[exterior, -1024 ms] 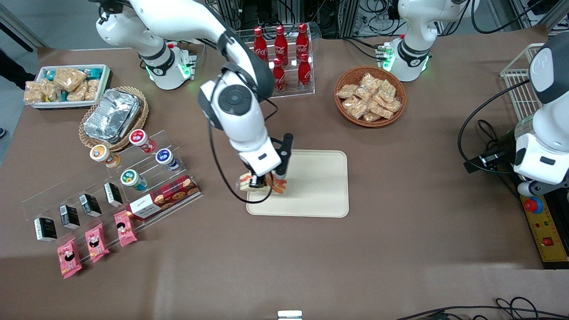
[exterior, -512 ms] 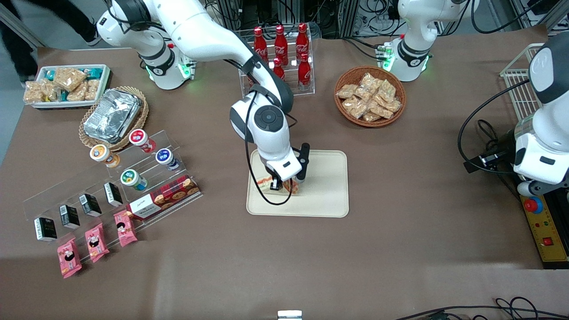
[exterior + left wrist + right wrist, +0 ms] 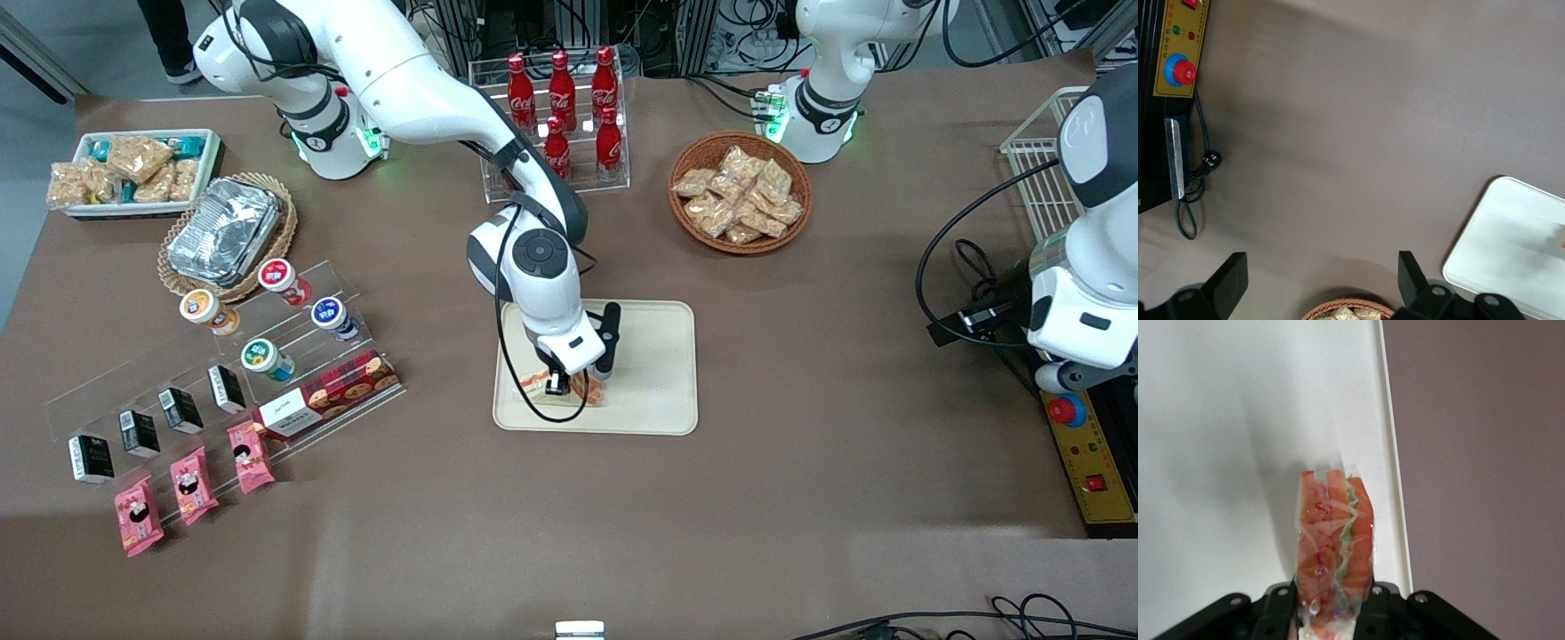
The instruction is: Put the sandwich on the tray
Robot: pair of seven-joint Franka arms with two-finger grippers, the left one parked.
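Note:
The beige tray lies in the middle of the table. My right gripper hangs low over the part of the tray toward the working arm's end and is shut on the clear-wrapped sandwich. In the right wrist view the sandwich sticks out from between the black fingers, showing orange-red and green layers, just above the tray's surface near its rim. I cannot tell whether the sandwich touches the tray. A corner of the tray shows in the left wrist view.
A clear rack of cola bottles and a wicker basket of snack packets stand farther from the camera than the tray. A foil container, cups, a red cookie box and pink packets lie toward the working arm's end.
My gripper has carried the sandwich from the tray's edge to over the tray and lowered it toward the surface.

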